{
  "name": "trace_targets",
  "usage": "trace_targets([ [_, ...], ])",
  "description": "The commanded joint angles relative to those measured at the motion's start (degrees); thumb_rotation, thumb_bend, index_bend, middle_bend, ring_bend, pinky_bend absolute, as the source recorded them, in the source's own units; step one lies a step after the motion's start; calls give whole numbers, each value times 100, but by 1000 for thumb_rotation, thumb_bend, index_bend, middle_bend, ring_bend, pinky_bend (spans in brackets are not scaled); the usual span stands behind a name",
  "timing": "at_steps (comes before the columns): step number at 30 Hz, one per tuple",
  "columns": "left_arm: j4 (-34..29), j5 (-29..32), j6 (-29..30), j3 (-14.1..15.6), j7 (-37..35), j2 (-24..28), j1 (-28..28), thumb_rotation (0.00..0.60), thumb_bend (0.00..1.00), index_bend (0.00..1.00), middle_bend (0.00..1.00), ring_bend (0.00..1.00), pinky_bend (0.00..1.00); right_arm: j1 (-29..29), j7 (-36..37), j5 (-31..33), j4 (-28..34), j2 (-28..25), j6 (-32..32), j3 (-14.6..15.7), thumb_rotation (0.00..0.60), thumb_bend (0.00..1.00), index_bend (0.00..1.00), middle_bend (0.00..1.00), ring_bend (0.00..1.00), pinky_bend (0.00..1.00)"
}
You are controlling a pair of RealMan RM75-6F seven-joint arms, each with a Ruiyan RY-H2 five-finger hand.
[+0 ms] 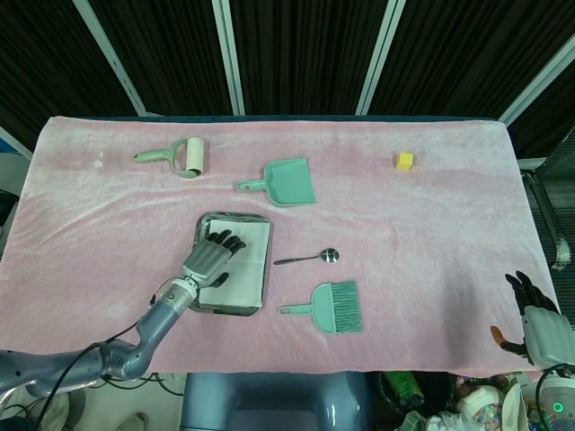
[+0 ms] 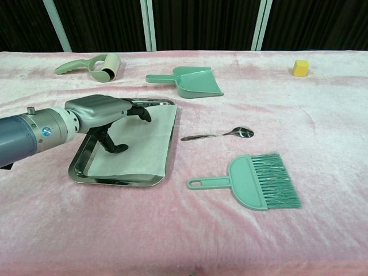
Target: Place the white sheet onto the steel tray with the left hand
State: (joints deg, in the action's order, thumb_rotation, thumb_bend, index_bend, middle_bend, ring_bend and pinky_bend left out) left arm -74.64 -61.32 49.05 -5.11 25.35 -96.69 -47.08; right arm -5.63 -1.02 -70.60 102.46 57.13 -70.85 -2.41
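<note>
- No writing readable anywhere.
- Pink cloth [image 1: 431, 215] covers the table; dark slatted wall behind.
- Left hand [image 2: 103, 112] spread, empty, above white sheet [image 2: 144, 144] on steel tray [image 2: 80, 167].
- Right hand [image 1: 537, 325] spread, empty.

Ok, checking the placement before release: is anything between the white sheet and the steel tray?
Nothing visible. The white sheet already lies flat in the steel tray, with the left hand just over it.

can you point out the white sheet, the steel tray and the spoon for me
white sheet [image 2: 144, 144]: chest view, on the bare middle of the sheet, right of the hand.
steel tray [image 2: 115, 180]: chest view, on its near rim.
spoon [image 2: 243, 133]: chest view, on the bowl at its right end.
</note>
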Motion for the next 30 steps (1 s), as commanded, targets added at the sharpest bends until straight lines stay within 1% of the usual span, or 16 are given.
trace_targets([
  [1, -1, 39, 19, 10, 66, -2, 15, 600, 373, 168, 149, 61, 171, -1, 0, 0, 1, -1, -1, -1, 600, 239, 0, 8, 93, 155],
  [12, 41, 277, -20, 21, 356, -44, 11, 600, 373, 170, 143, 61, 171, -3, 33, 19, 19, -12, 15, -6, 600, 240, 0, 8, 93, 155],
  [23, 121, 117, 147, 57, 469, -109, 29, 600, 373, 170, 142, 61, 165, -1, 13, 7, 4, -3, -11, -10, 600, 240, 0, 8, 93, 155],
  [27, -40, -26, 389, 31, 582, -37, 62, 600, 373, 170, 143, 61, 162, 1, 8, 2, 1, 3, -23, -11, 600, 240, 0, 8, 93, 155],
  [30, -303, -44, 573, -6, 746, 108, 96, 600, 373, 170, 143, 61, 161, 1, 3, -1, -2, 5, -27, -12, 600, 240, 0, 8, 93, 155],
])
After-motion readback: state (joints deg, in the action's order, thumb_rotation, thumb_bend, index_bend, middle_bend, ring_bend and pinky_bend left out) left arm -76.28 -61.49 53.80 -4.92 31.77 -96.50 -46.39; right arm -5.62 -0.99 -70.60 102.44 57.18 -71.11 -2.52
